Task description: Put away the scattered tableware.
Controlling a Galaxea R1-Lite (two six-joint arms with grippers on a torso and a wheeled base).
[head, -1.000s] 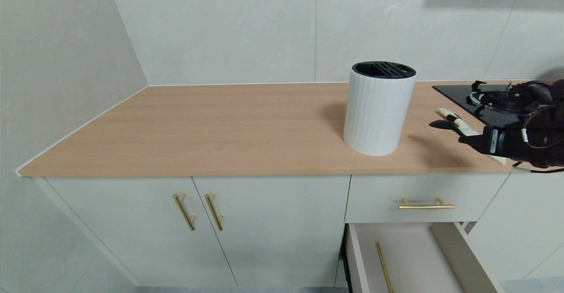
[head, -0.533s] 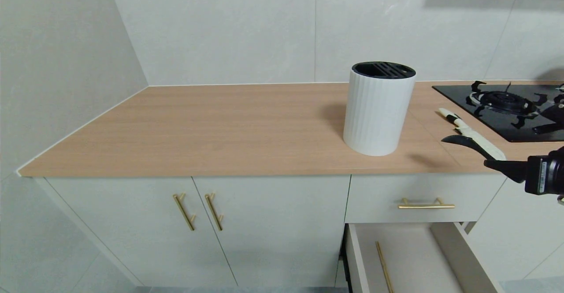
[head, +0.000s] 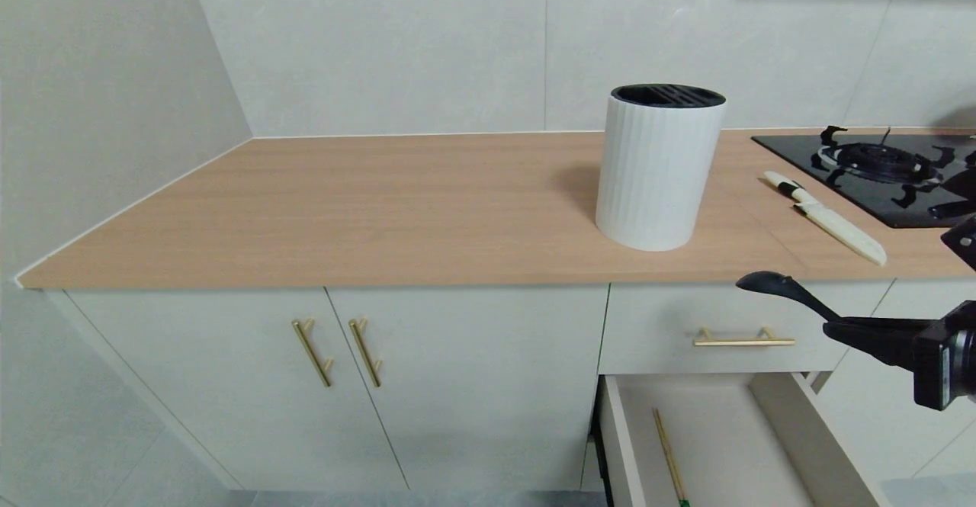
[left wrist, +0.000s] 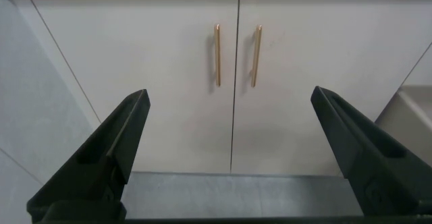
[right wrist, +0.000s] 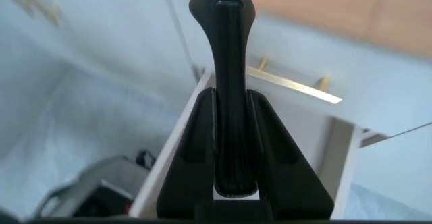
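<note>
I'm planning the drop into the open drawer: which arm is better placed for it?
Right. Its tool is shut on the black utensil by the open drawer; the left tool is open, facing the cabinet doors.

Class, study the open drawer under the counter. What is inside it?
Two thin sticks lie on the floor of the open drawer. The back of its interior is hidden beneath the closed drawer above, and its front runs past the picture's edge.
</note>
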